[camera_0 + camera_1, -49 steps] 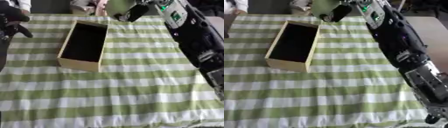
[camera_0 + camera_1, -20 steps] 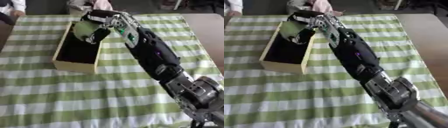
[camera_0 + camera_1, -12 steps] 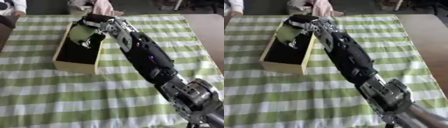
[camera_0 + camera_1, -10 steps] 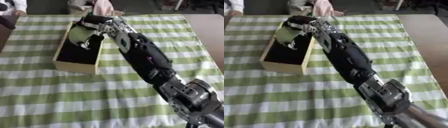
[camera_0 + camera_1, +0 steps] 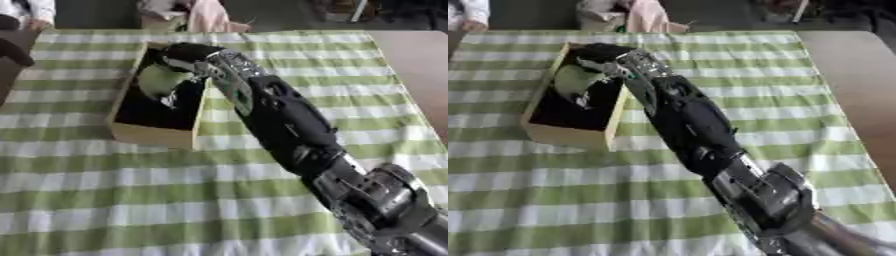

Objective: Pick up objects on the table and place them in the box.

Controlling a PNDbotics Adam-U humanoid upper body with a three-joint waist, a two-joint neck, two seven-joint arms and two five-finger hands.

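Underneath, green-and-white striped tablecloth (image 5: 262,210)

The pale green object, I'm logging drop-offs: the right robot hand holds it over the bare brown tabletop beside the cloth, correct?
Not quite. The right robot hand holds the pale green object over the open wooden box on the striped cloth, not over the bare brown tabletop. The left eye view shows it.

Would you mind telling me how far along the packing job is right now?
The pick looks done. In hand: the right hand holds a pale green object over the open wooden box, fingers curled round it. Left: releasing it inside. No other loose objects show on the striped cloth.
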